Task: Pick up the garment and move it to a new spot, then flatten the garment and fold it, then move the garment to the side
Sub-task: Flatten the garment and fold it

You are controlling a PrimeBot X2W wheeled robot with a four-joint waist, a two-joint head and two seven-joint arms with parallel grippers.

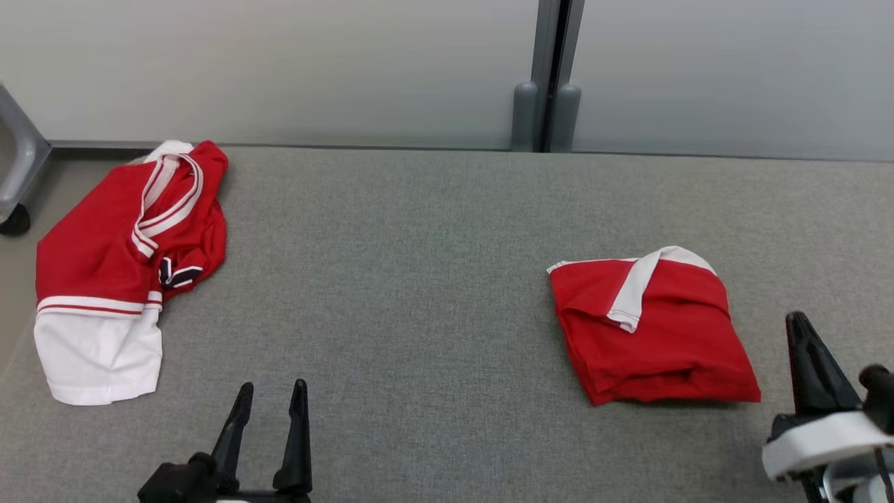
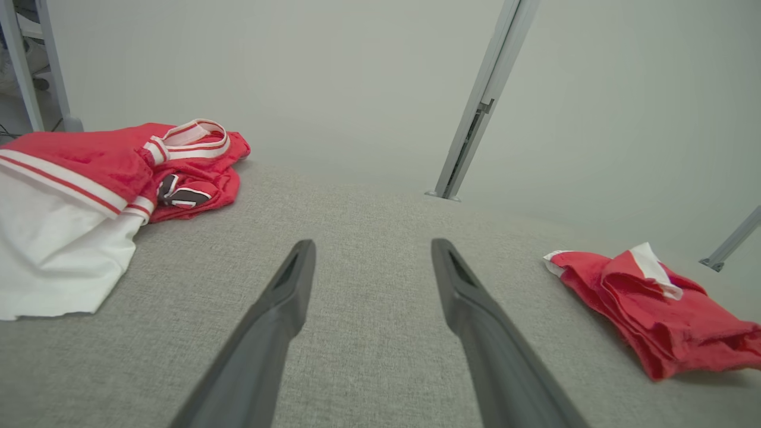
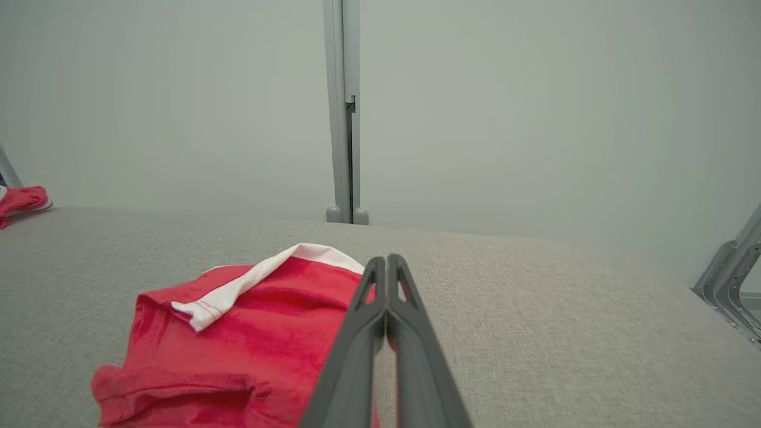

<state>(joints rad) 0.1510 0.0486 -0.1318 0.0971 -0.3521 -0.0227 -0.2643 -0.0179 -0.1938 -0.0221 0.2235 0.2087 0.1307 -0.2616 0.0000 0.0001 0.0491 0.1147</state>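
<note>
A red garment (image 1: 649, 335) with a white strip lies folded into a small square on the grey table (image 1: 419, 279), right of centre; it also appears in the left wrist view (image 2: 654, 315) and the right wrist view (image 3: 238, 345). My right gripper (image 1: 796, 325) stands just right of it, fingers pressed together (image 3: 386, 261) with nothing between them, apart from the cloth. My left gripper (image 1: 273, 386) is at the front left, open and empty (image 2: 373, 244), over bare table. A second garment (image 1: 119, 265), red and white with striped trim, lies crumpled at the far left (image 2: 89, 196).
A pale wall with a grey vertical post (image 1: 548, 77) runs along the table's far edge. A grey frame leg with a caster (image 1: 17, 175) stands off the table's left corner. Another metal frame (image 3: 731, 279) sits beyond the right edge.
</note>
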